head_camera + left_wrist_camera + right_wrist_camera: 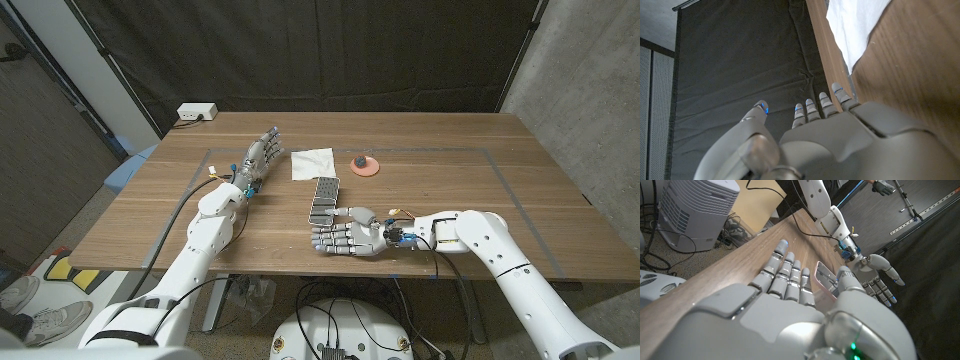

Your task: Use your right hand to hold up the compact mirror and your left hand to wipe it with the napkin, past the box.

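The compact mirror [324,198], a long rectangular case with a pink rim, lies flat near the table's middle and also appears in the right wrist view [826,277]. My right hand [345,235] [790,310] sits just on the near side of it, fingers apart and pointing left, thumb close to the mirror's near end, holding nothing. The white napkin [312,163] [855,25] lies beyond the mirror. My left hand [262,155] [840,145] [879,275] stands left of the napkin with spread fingers and is empty. A small round red object [364,166] with a dark top sits right of the napkin.
A white socket box [197,112] sits at the table's far left corner. A thin taped outline [500,165] marks a rectangle on the wooden table. Black curtains hang behind. Bare wood stretches to the right of my right arm.
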### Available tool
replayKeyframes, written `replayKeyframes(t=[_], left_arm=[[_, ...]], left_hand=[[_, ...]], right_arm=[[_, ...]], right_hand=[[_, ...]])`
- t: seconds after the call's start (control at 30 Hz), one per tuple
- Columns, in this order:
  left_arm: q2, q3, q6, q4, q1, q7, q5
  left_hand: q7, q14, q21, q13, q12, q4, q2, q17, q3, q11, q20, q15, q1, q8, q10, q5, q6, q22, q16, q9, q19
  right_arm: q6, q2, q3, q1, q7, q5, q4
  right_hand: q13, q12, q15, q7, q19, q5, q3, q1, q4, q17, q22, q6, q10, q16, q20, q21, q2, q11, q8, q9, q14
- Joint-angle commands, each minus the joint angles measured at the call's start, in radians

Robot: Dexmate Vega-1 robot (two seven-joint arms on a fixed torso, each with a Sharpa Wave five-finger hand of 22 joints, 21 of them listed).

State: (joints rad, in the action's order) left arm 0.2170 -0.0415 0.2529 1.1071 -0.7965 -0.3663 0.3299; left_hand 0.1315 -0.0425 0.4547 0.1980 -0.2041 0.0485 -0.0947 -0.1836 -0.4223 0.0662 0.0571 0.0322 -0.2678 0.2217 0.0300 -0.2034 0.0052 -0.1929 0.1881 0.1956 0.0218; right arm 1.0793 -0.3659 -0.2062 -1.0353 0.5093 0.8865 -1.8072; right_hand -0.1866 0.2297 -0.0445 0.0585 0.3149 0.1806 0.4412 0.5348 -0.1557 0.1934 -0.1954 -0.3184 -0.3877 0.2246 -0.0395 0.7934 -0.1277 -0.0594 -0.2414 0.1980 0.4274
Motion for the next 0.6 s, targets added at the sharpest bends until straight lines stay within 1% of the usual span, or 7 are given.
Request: replayKeyframes(t=[0.03,0.1,0.23,0.37,0.5,0.57,0.6], left_arm=[[0.0,0.003,-0.002,-0.006,0.002,-0.002,0.0],[0.0,0.003,-0.002,-0.006,0.002,-0.003,0.0],[0.001,0.003,-0.006,-0.006,0.003,-0.004,0.001],[0.002,0.002,-0.009,-0.01,0.006,-0.004,-0.003],[0.002,0.001,-0.01,-0.019,0.014,-0.006,-0.004],[0.001,0.0,-0.011,-0.025,0.018,-0.008,-0.006],[0.0,-0.001,-0.01,-0.029,0.021,-0.008,-0.007]], left_hand=[[0.003,0.004,-0.002,0.001,-0.001,0.006,-0.003,-0.004,-0.004,0.003,0.007,0.025,-0.006,-0.001,-0.006,0.002,0.005,-0.006,0.005,0.002,0.003],[0.003,0.004,-0.003,0.001,-0.001,0.007,-0.003,-0.004,-0.004,0.003,0.007,0.025,-0.005,-0.001,-0.006,0.002,0.006,-0.006,0.005,0.002,0.003],[0.003,0.004,-0.003,0.001,0.0,0.007,-0.003,-0.004,-0.004,0.003,0.008,0.025,-0.004,-0.001,-0.008,0.002,0.006,-0.006,0.005,0.002,0.003],[0.003,0.004,-0.003,0.001,0.0,0.009,-0.003,-0.004,-0.003,0.0,0.009,0.025,-0.003,-0.002,-0.008,0.002,0.005,-0.006,0.005,0.002,0.003],[0.003,0.003,-0.003,0.001,0.0,0.009,-0.003,-0.004,-0.002,0.003,0.008,0.024,-0.002,-0.003,-0.008,0.002,0.005,-0.006,0.005,0.002,0.002],[0.003,0.004,-0.003,0.001,0.0,0.01,-0.003,-0.004,-0.002,0.002,0.008,0.025,-0.002,-0.003,-0.009,0.002,0.004,-0.006,0.005,0.002,0.002],[0.004,0.004,-0.003,0.001,0.0,0.01,-0.003,-0.004,-0.002,0.002,0.008,0.024,-0.001,-0.003,-0.008,0.002,0.004,-0.006,0.005,0.002,0.002]], right_arm=[[0.028,0.04,-0.03,0.021,-0.031,-0.035,0.017],[0.034,0.045,-0.036,0.029,-0.037,-0.042,0.025],[0.034,0.074,-0.023,0.022,-0.073,-0.051,0.037],[0.037,0.121,0.017,-0.006,-0.146,-0.051,0.026],[0.028,0.166,0.056,-0.037,-0.214,-0.051,0.005],[0.032,0.189,0.076,-0.052,-0.256,-0.049,-0.009],[0.037,0.196,0.084,-0.055,-0.273,-0.048,-0.015]], right_hand=[[-0.001,0.025,-0.037,-0.013,0.057,0.005,-0.003,0.037,0.003,0.003,-0.007,-0.076,-0.083,0.024,-0.073,0.038,-0.008,0.012,-0.029,0.004,0.087],[-0.001,0.035,-0.045,-0.018,0.071,0.007,0.002,0.053,0.007,0.004,-0.013,-0.102,-0.128,0.036,-0.071,0.056,-0.017,0.013,-0.038,0.005,0.138],[-0.001,0.039,-0.048,-0.027,0.069,0.007,0.002,0.057,0.02,0.009,-0.021,-0.139,-0.165,0.047,-0.06,0.072,-0.03,0.014,-0.051,0.006,0.173],[-0.002,0.046,-0.074,-0.051,0.074,0.006,-0.003,0.053,0.048,0.018,-0.039,-0.22,-0.242,0.081,-0.057,0.109,-0.044,0.027,-0.081,0.007,0.257],[-0.003,0.047,-0.1,-0.069,0.07,0.006,-0.009,0.045,0.067,0.02,-0.054,-0.26,-0.292,0.099,-0.058,0.137,-0.045,0.038,-0.091,0.003,0.302],[-0.003,0.05,-0.111,-0.078,0.077,0.008,-0.003,0.048,0.081,0.022,-0.067,-0.302,-0.338,0.117,-0.06,0.164,-0.057,0.041,-0.103,0.001,0.347],[-0.004,0.05,-0.114,-0.082,0.085,0.011,0.009,0.059,0.085,0.025,-0.074,-0.326,-0.359,0.132,-0.064,0.181,-0.067,0.049,-0.111,0.0,0.381]])
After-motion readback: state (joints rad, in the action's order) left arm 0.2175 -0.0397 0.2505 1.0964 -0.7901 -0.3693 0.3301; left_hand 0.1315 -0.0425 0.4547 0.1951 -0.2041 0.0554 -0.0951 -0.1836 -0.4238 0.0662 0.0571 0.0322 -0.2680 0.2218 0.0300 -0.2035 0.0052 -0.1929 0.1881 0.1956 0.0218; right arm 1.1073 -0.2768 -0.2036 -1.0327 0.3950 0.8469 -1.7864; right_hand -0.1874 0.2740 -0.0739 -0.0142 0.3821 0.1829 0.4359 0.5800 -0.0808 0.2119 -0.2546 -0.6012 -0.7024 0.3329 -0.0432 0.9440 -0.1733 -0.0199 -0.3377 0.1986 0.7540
